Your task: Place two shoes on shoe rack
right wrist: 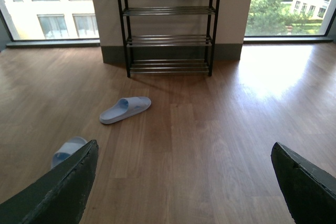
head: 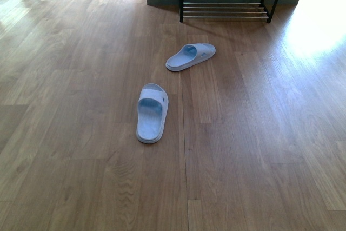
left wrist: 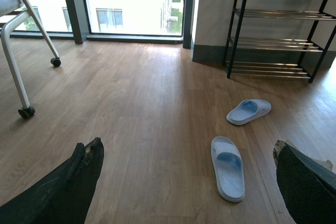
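two pale blue slides lie flat on the brown wood floor (head: 81, 79), with the open side up. we call the one closer to us the near slide (head: 152, 113). it lies a little left of the middle of the front view, and its long side points away from us. the far slide (head: 190, 57) lies at a slant, between the near slide and the shoe rack (head: 224, 10). the two slides are apart and do not touch. neither one touches the rack.

the shoe rack stands on the floor by the far wall. it has black side posts and rows of thin shiny bars. something lies on its top row, but the edge of the wrist views cuts it off, so we cannot tell what it is.

our left hand (left wrist: 185, 148) hangs above the floor. its two dark fingers (left wrist: 68, 187) are spread wide and pinch nothing. our right hand (right wrist: 184, 148) is spread wide too, and one of its fingers (right wrist: 58, 192) hides part of the near slide in that view.

one white chair (left wrist: 16, 51) with small black wheels stands near the big window (left wrist: 131, 3), well apart from the slides.
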Available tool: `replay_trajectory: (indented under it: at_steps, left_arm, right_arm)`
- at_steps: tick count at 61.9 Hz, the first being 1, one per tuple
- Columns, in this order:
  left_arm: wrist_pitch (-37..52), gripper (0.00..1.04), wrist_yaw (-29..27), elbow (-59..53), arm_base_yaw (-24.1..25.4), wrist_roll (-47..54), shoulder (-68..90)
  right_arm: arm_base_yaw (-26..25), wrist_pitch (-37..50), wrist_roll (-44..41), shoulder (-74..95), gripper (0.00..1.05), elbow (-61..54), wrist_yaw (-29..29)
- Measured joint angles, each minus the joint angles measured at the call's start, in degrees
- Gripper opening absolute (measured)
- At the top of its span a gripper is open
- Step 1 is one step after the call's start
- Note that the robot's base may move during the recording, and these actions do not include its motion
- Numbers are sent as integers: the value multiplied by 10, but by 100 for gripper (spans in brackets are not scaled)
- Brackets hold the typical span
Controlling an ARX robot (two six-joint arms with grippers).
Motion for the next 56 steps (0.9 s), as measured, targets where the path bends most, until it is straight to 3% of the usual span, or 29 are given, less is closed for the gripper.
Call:
replay_trajectory:
  at_steps: [56]
  left_arm:
    - [0, 95, 0, 0, 0, 0, 0]
  right_arm:
    - [0, 0, 0, 0, 96, 0, 0]
